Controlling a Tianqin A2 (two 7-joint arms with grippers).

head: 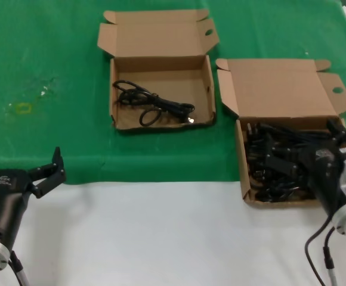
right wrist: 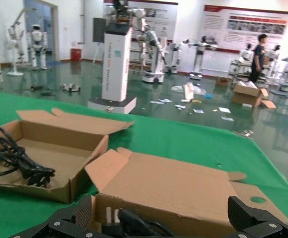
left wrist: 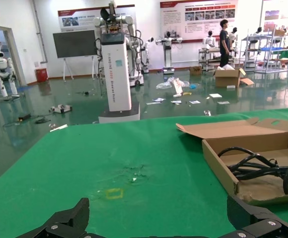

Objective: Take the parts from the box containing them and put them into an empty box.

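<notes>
Where green cloth (head: pixel 53 53) spreads, yellow mark (head: pixel 22 108) lies.

Green cloth (head: pixel 53 47) covers the far tabletop, giving way to bare white tabletop (head: pixel 161 238) nearer in. A small yellow mark (head: pixel 22 108) sits on the green, beyond the left tool.

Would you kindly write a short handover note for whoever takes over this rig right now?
Left gripper: open, idle over the white table edge at the robot's left.
Right gripper: open, over the full box at the right, above its pile of cords; nothing held.
Other box, centre: one cord already lies in it.
Done: one cord moved.
Left: grasp and carry the remaining cords across.
</notes>
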